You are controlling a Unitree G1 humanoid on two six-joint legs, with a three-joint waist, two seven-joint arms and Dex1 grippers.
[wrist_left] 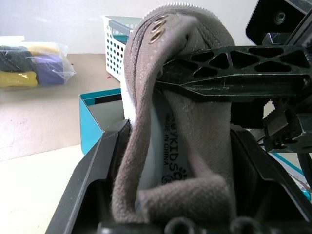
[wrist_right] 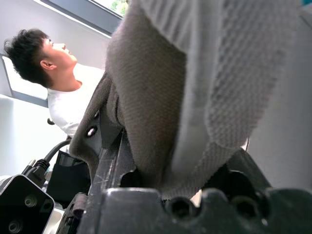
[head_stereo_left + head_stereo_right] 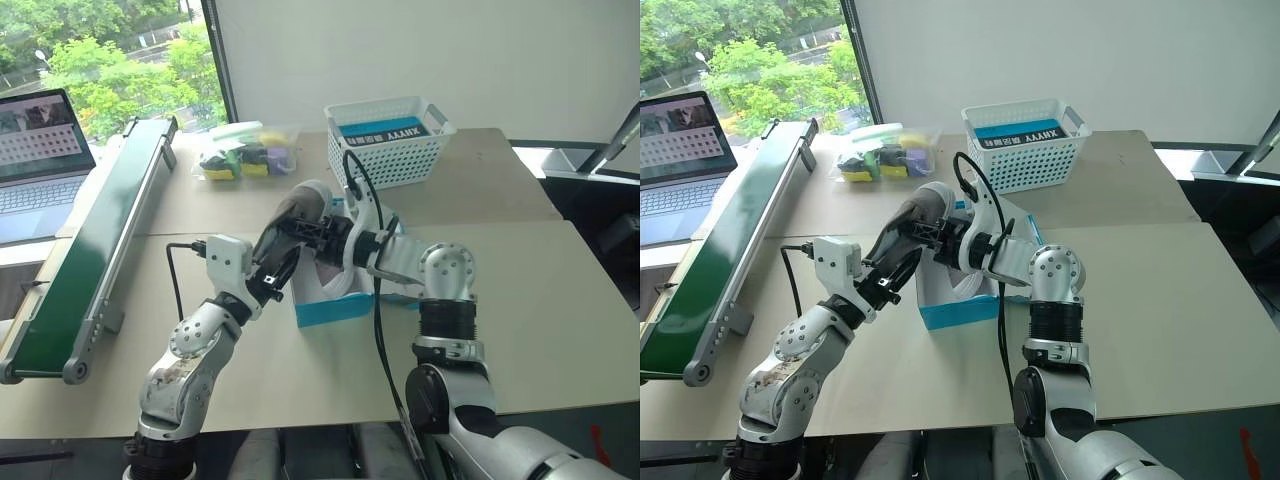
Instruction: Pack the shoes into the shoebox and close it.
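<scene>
We see the grey-taupe fabric sneaker (image 3: 292, 215) grasped by both hands, left hand (image 3: 275, 268) and right hand (image 3: 318, 232), above the bright-blue cardboard shoebox (image 3: 330, 308).

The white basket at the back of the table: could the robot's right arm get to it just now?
Probably not straight away. The right gripper is closed on the grey shoe above the blue box, which the left gripper also holds. The white basket sits further back, nothing blocking it.

The place looks like a robotics lab or office: pale beige worktops (image 3: 520, 290) pushed together, an open silver laptop (image 3: 40, 160), a long green conveyor belt (image 3: 95, 245), and a large window (image 3: 110, 50) overlooking trees.
</scene>
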